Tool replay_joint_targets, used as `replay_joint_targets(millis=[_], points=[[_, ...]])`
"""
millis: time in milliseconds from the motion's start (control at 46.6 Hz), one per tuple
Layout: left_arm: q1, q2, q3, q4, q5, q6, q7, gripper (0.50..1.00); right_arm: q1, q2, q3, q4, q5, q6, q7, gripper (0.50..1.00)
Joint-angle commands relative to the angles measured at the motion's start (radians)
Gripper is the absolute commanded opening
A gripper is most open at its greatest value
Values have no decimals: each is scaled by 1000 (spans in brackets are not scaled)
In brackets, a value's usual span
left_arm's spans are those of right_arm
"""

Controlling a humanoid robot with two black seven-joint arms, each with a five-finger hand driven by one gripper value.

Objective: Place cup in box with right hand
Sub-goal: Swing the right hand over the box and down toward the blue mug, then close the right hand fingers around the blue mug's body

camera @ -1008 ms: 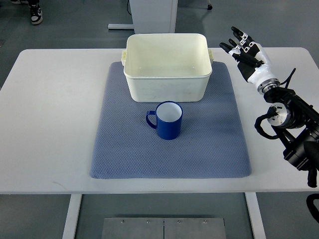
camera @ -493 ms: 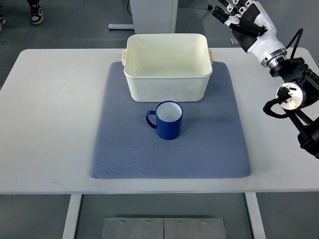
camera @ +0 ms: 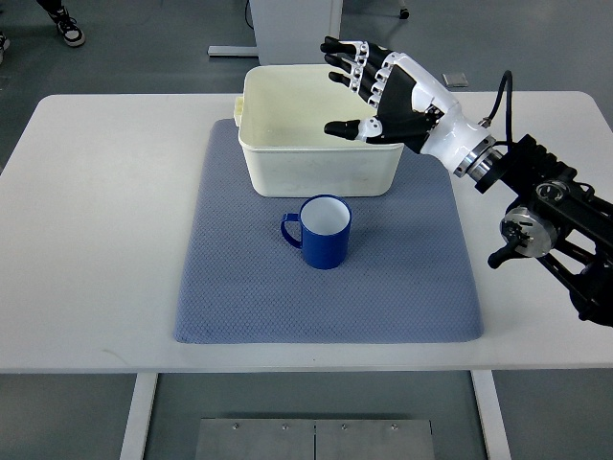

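Here the right hand [camera: 378, 86] hovers over the box [camera: 321, 129], fingers spread wide, holding nothing.

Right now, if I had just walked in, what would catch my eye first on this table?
Probably the right hand, white with black fingers spread open, hanging above the right part of the cream box at the far end of the blue mat. Next, the blue cup standing upright on the mat just in front of the box, its handle pointing left, untouched.
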Motion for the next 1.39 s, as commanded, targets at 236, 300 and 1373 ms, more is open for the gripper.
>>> replay_joint_targets(millis=[236, 300, 1373], points=[[0, 0, 1, 0, 0, 0, -1, 1000, -18, 12, -90, 8, -66, -1, 10, 987], [0, 0, 1, 0, 0, 0, -1, 1000, -19, 12, -111, 7, -69, -4, 16, 987], [0, 0, -1, 0, 0, 0, -1, 1000, -81, 59, -228, -136, -81, -62, 69, 987]])
